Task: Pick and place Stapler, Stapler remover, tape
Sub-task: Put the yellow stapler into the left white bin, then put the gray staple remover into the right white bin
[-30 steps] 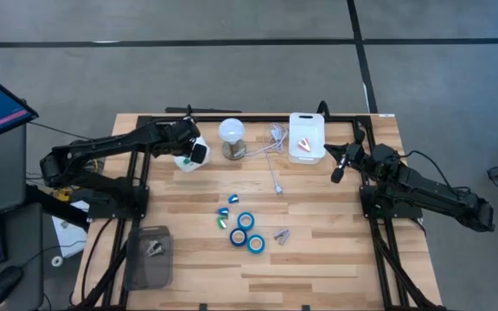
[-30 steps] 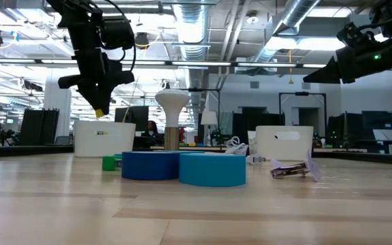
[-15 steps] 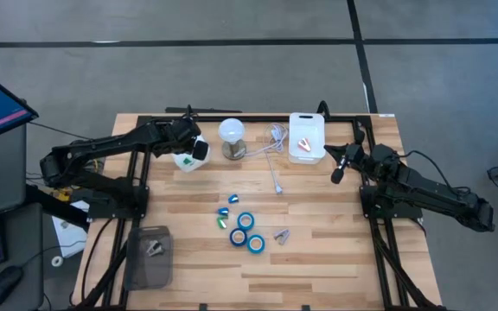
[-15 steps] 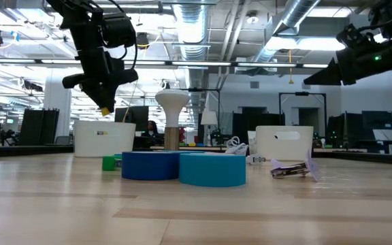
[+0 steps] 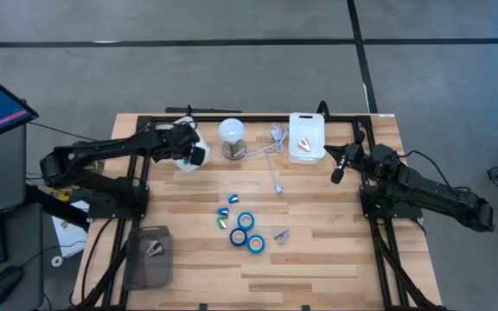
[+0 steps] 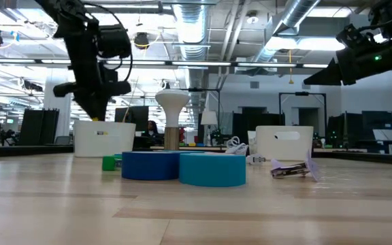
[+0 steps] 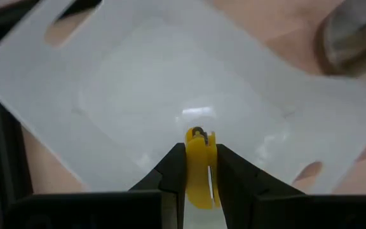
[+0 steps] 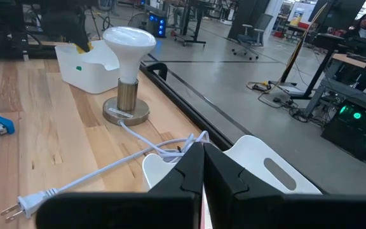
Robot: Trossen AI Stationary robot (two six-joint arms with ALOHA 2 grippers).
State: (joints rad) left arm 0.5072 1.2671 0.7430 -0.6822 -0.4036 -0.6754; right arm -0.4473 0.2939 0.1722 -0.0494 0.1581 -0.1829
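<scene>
My left gripper (image 7: 199,166) is shut on a small yellow object (image 7: 199,159) above the open left white bin (image 7: 138,83), which stands at the table's far left (image 5: 182,163). Three blue tape rolls (image 5: 245,231) lie flat at the table's middle, and two of them show in the low view (image 6: 182,167). A small purple-grey stapler remover (image 5: 281,235) lies to their right. Small blue and green items (image 5: 226,212) lie to their left. My right gripper (image 5: 336,175) is shut and empty, raised at the far right. My left gripper pinches the small yellow object between its two fingers, by its flat sides (image 7: 200,181). Its upper end with a bit of metal (image 7: 197,133) sticks out past the fingertips. The fingers point down at the bin. The object is lifted clear, over the bin's inside.
A second white bin (image 5: 306,136) with an orange thing inside stands at the far middle. A white-bulbed lamp (image 5: 232,136) stands between the bins, its cord (image 5: 275,177) trailing toward the middle. A grey lidded container (image 5: 150,257) sits at the near left.
My left gripper has gone a little toward the table's left edge and down over the left white bin, still shut on the yellow object. In the low view the object still shows below the fingers.
</scene>
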